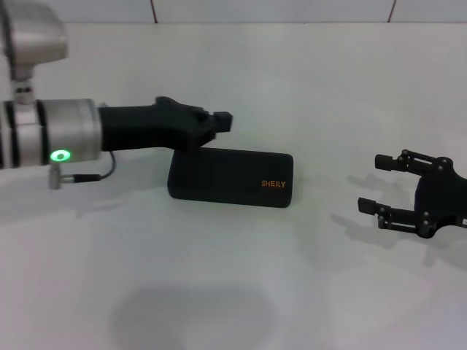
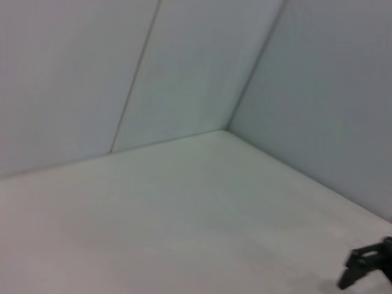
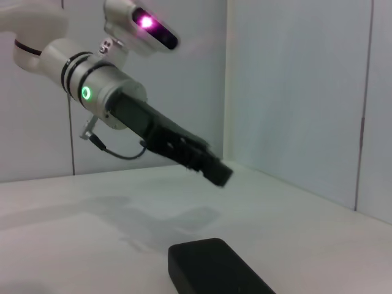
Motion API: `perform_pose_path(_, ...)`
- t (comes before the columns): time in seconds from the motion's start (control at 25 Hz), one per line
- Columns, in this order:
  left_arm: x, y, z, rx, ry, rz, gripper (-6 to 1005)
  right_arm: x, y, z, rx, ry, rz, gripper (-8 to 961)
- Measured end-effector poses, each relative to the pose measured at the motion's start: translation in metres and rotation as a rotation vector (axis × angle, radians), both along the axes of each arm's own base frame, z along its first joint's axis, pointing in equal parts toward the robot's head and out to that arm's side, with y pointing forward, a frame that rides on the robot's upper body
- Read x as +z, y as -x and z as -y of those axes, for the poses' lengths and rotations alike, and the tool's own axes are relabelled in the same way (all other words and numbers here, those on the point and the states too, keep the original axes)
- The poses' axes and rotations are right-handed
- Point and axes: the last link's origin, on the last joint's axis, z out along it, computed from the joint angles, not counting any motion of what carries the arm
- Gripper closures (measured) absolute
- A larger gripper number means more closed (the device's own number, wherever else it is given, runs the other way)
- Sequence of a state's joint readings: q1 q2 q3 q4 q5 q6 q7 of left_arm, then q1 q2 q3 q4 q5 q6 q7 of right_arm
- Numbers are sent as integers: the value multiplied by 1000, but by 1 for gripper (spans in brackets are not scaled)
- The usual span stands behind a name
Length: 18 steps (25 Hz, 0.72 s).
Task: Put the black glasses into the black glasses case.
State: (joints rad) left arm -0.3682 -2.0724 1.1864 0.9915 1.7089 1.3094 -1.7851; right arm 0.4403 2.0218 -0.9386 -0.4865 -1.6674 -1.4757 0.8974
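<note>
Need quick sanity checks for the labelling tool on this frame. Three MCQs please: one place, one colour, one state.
1. Where is the left gripper?
A. In the air by the left end of the rectangular black hard-shell glasses case
B. Flat on the white table, in front of the case
C. At the far right of the table

2. What colour is the small lettering on the case?
A. White
B. Orange
C. Green

3. What state is the right gripper in?
A. Shut on the case
B. Shut on a cloth
C. Open, empty, apart from the case

Answers:
1 A: the head view shows it raised over the case's left end.
2 B: the letters read orange against the black shell.
3 C: its fingers are spread with nothing between them, off to the case's right.
</note>
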Motion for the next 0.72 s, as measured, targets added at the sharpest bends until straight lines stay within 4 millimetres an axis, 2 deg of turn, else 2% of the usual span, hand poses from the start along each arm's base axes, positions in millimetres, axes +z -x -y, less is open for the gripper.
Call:
perform_pose_path(0.16,18,9,10,-156,-72,1,983,0,0,2,-13,12,-15,202)
perform_pose_path(0.36,15,25,29,-298,-118,-50,983,-2,0,4,-12,23,-18,202)
perform_pose_path(0.72,9,37,40,-275,-99,-37,982,-3,2,8,-2,47,-34,202)
